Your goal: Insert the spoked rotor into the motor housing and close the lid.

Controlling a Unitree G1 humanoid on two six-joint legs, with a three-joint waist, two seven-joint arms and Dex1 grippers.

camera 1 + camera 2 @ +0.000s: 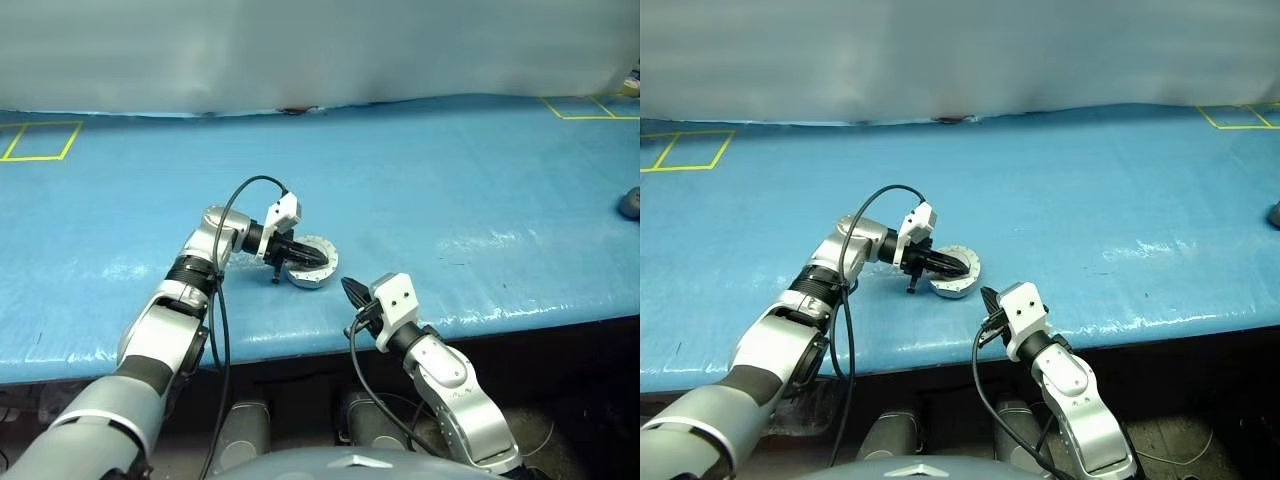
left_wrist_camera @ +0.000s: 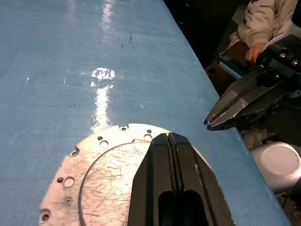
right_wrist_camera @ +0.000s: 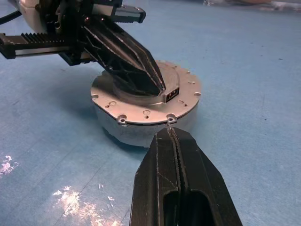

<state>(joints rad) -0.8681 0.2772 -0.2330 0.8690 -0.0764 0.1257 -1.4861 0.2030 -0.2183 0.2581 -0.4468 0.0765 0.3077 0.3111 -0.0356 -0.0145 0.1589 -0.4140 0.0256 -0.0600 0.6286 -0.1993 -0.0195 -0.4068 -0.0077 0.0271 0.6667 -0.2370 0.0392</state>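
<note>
Lid (image 3: 146, 101) sat closed on housing (image 3: 141, 129), flat on the blue table (image 1: 450, 200) near its front edge; rotor not visible. L gripper (image 3: 157, 84) had fingers pressed together, tips resting on lid's top, arm reaching in from the left. R gripper (image 1: 350, 292) had fingers together too, holding nothing, hovering just beside housing at table edge, tips aimed at it, not touching. Person's hand (image 2: 256, 49) and sleeve seen beyond table edge in L wrist view.

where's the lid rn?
The lid sits closed on the housing on the blue table, near its front edge and centre-left in the head views, under the shut left gripper, ahead of the right gripper.
</note>
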